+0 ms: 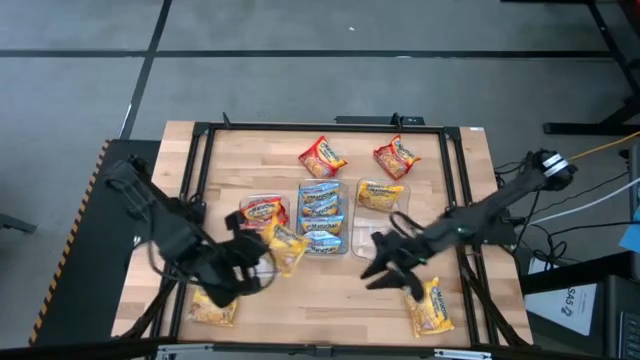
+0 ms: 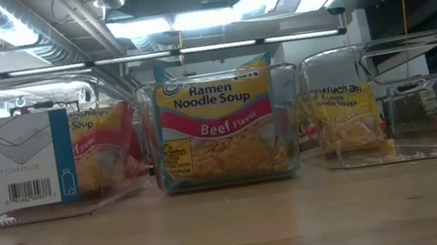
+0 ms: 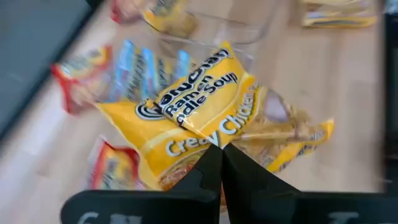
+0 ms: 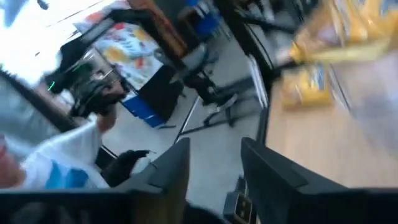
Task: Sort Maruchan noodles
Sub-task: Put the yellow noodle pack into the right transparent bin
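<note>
Sorting is looking roughly half done, judging by how pkts are lying. Going L to R in high view: one yellow packet (image 1: 213,310) is still lying loose at near-left corner. Left gripper (image 1: 262,252) is pinching shut on a yellow Maruchan packet (image 3: 199,118) near the left bin (image 1: 264,212), which is holding red pkts. Wrist view is showing "Ramen Noodle Soup" and "Crea… Chicken" on the held pkt. Middle bin (image 1: 322,218) is holding blue pkts; low view is reading "Ramen Noodle Soup, Beef Flavor" on front pkt (image 2: 217,127). Right bin (image 1: 380,215) is holding one yellow. Bin label (image 2: 7,165) at low view's left is reading "…ESIGN", "…vanity". Two red packets (image 1: 322,156) are waiting loose at far edge. Right gripper (image 1: 385,262) is hovering over bare table, fingers spread, holding nothing; another yellow pkt (image 1: 432,306) is lying just beside it. So about four loose pkts left, plus the held one.
</note>
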Robot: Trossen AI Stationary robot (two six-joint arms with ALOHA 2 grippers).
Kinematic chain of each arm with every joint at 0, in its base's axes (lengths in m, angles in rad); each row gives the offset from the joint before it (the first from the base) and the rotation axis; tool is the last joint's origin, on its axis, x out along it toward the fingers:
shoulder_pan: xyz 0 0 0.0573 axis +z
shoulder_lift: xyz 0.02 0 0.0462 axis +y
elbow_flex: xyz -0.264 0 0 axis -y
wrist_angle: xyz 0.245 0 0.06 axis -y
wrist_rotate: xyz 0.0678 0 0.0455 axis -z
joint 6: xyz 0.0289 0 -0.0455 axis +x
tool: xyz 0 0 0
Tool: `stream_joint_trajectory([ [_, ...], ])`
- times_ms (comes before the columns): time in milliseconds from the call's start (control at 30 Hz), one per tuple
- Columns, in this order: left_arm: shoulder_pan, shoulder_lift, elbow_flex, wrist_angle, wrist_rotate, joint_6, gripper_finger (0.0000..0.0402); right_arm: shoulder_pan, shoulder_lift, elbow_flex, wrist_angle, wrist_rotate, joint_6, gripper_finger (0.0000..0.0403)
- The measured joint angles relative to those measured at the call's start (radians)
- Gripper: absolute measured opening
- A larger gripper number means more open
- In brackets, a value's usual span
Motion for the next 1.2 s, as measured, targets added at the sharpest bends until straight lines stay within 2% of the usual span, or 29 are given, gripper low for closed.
stream_joint_trajectory([
  [100,0.026,0.040,0.000,0.018,-0.030,0.058,0.0000,-0.059,0.068,0.014,-0.007,-0.008,0.104,0.0196],
  [267,0.046,0.089,0.000,0.119,-0.077,0.188,0.0000,-0.136,0.149,0.068,0.038,-0.114,0.128,0.0272],
  [467,0.048,0.100,0.000,0.274,-0.132,0.363,0.0000,-0.179,0.178,0.114,0.053,-0.126,0.128,0.0324],
  [767,0.042,0.095,0.059,0.248,-0.153,0.406,0.0000,-0.177,0.178,0.112,-0.025,-0.175,0.130,0.0328],
  [933,0.041,0.094,0.102,0.298,-0.134,0.460,0.0000,-0.181,0.178,0.112,-0.021,-0.108,0.118,0.0328],
  [1033,0.041,0.099,0.102,0.307,-0.076,0.472,0.0000,-0.187,0.178,0.112,-0.017,-0.112,0.102,0.0328],
  [1200,0.041,0.140,0.101,0.308,-0.054,0.450,0.0000,-0.186,0.178,0.112,0.016,-0.093,0.061,0.0328],
])
